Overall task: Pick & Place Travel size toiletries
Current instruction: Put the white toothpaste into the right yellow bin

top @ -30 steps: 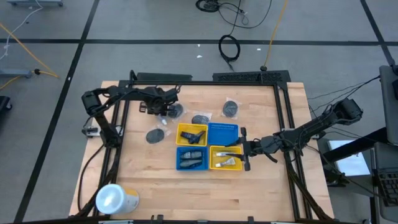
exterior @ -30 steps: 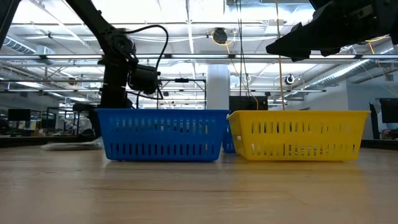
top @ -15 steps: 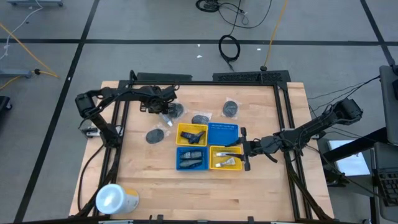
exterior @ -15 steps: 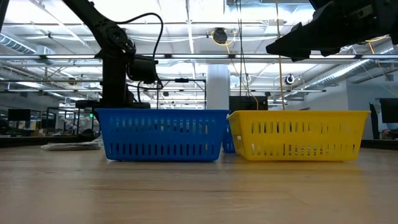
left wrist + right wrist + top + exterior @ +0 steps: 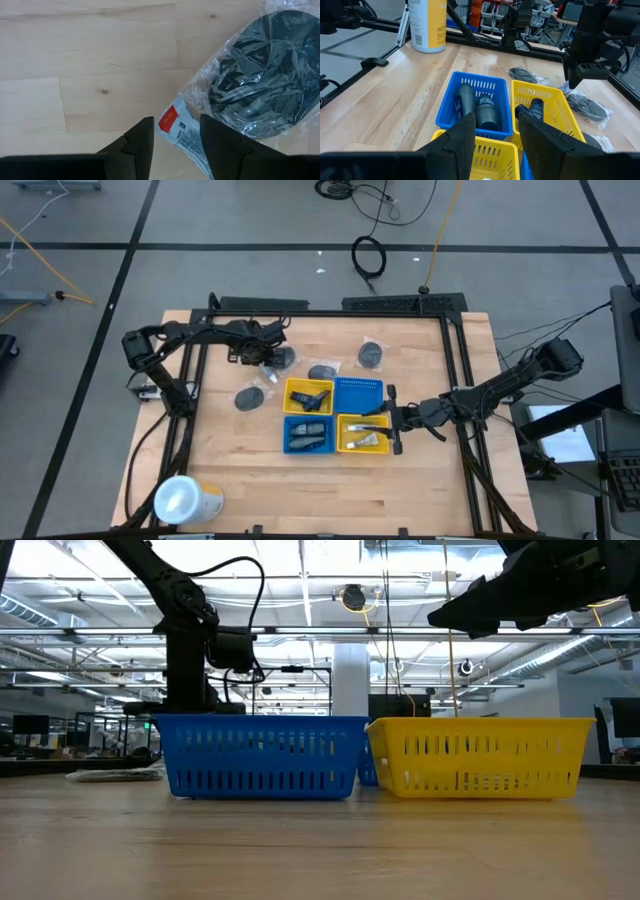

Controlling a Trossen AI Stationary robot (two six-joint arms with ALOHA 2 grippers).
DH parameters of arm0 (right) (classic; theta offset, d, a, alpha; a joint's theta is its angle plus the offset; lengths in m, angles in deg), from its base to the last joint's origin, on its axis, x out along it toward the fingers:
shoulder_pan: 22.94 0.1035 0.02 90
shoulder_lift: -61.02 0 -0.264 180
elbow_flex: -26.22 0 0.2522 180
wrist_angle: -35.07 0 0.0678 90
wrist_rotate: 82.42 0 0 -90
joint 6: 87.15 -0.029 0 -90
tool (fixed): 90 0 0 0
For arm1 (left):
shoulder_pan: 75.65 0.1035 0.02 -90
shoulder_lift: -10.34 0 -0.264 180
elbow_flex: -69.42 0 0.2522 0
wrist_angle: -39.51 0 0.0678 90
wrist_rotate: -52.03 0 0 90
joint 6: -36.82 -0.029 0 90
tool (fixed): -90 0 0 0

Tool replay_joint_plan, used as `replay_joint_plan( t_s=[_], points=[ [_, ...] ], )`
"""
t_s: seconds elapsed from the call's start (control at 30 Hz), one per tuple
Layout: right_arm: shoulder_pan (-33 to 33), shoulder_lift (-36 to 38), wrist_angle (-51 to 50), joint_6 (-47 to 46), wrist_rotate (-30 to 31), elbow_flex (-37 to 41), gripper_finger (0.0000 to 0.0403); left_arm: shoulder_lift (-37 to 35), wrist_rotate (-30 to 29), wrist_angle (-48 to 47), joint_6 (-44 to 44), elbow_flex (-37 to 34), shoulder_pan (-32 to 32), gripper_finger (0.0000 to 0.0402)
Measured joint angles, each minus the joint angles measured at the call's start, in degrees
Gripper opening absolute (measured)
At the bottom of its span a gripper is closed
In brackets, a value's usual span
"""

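Observation:
Dark grey round pieces in clear wrappers lie flat on the table (image 5: 250, 397), (image 5: 323, 372), (image 5: 373, 355). My left gripper (image 5: 262, 352) (image 5: 177, 135) hangs open above the table, near the far left. Below its fingers are a small white packet with a red label (image 5: 175, 124) and another wrapped round piece (image 5: 265, 95) (image 5: 282, 359). My right gripper (image 5: 390, 420) (image 5: 502, 135) is open and hovers at the right edge of the trays. Dark bottles lie in a blue tray (image 5: 477, 107) and a yellow tray (image 5: 536, 107).
Two blue and two yellow trays (image 5: 358, 393) (image 5: 308, 396) stand in a square block at the table's middle. A large white-topped white and yellow cylinder (image 5: 185, 500) stands at the near left corner. Bare wood stretches along the near edge and the right side.
My left gripper has risen a little above the wrapped round piece, and its arm's elbow has swung toward the table's left edge. The right arm has kept still.

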Motion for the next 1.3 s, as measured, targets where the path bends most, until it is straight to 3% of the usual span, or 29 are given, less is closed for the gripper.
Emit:
replay_joint_plan(
  t_s=[0.33, 0.53, 0.67, 0.87, 1.3],
  points=[
    [0.0, 0.0, 0.0, 0.0, 0.0, 0.0, 0.0143, 0.0, 1.6, 0.7, 1.1, -2.3, -0.2, 0.0156],
    [0.0, 0.0, 0.0, 0.0, 0.0, 0.0, 0.0141, -0.4, 1.8, 6.8, 1.7, -6.4, 0.0, 0.0152],
    [0.0, 0.0, 0.0, 0.0, 0.0, 0.0, 0.014, -0.4, 2.5, 8.5, 0.7, -7.3, 0.0, 0.0115],
    [0.0, 0.0, 0.0, 0.0, 0.0, 0.0, 0.0138, -0.2, 2.2, 10.0, -1.9, -7.3, 0.0, 0.0013],
    [0.0, 0.0, 0.0, 0.0, 0.1, 0.0, 0.0135, -4.4, 1.7, 10.2, -6.9, -6.1, -0.1, 0.0002]
  ],
)
